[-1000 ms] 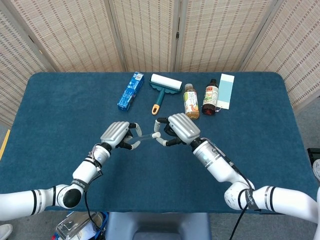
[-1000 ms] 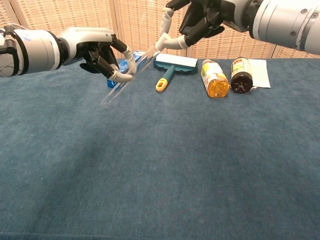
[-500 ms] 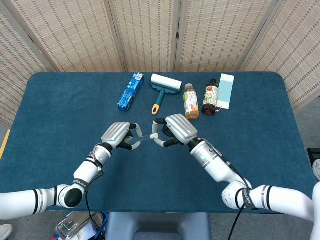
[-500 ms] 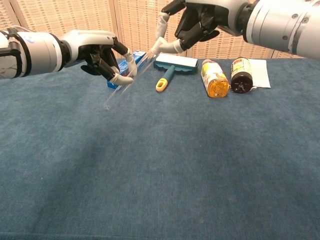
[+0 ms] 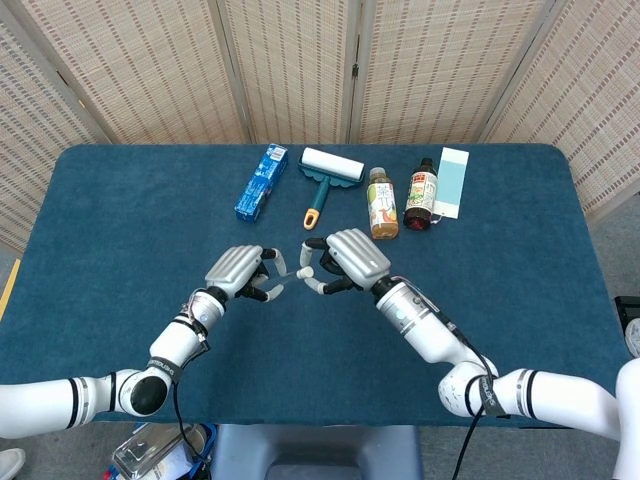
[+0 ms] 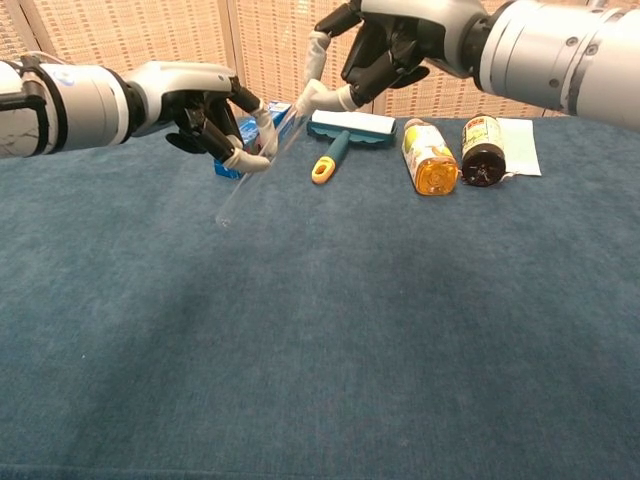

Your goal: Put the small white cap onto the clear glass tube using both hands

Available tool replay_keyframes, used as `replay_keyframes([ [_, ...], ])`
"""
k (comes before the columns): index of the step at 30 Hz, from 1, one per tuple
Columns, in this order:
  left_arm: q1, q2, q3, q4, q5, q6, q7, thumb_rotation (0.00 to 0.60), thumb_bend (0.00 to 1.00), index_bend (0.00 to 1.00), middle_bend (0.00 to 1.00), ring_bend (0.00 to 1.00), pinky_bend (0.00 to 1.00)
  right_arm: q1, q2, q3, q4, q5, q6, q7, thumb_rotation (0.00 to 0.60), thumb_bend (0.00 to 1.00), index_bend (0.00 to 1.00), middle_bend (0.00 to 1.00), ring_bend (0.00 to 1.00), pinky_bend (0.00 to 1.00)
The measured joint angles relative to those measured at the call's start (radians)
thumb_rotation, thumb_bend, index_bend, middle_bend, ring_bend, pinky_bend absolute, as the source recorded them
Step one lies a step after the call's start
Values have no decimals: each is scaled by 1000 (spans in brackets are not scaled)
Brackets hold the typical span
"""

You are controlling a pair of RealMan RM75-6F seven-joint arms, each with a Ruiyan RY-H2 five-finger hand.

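Note:
My left hand (image 5: pixel 240 272) (image 6: pixel 205 110) pinches the clear glass tube (image 6: pixel 258 168) near its upper part. The tube hangs tilted above the table, lower end toward the near left, upper end toward my right hand. In the head view the tube (image 5: pixel 284 275) shows as a faint line between the two hands. My right hand (image 5: pixel 345 260) (image 6: pixel 385 45) holds its fingertips (image 6: pixel 318 98) at the tube's upper end, pinching the small white cap (image 6: pixel 304 100). The cap is hard to tell apart from the white fingertips. Whether it sits on the tube cannot be told.
Along the back of the blue table (image 5: pixel 120 230) lie a blue box (image 5: pixel 261 181), a lint roller (image 5: pixel 325 175), a yellow-labelled bottle (image 5: pixel 381 202), a dark bottle (image 5: pixel 421 194) and a white and blue card (image 5: pixel 451 181). A wicker screen stands behind.
My right hand has barely moved, with its fingertips still at the tube's upper end. The tube has tilted steeper in my left hand.

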Motion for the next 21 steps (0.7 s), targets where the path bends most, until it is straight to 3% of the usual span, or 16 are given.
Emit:
replay_keyframes([
  [21,-4,10,4,1,-4,-5,-12,600,349,626,1000,1000,1000,8,-17,-2,22,4,-3,-2,600,500,702,1000,1000,1000],
])
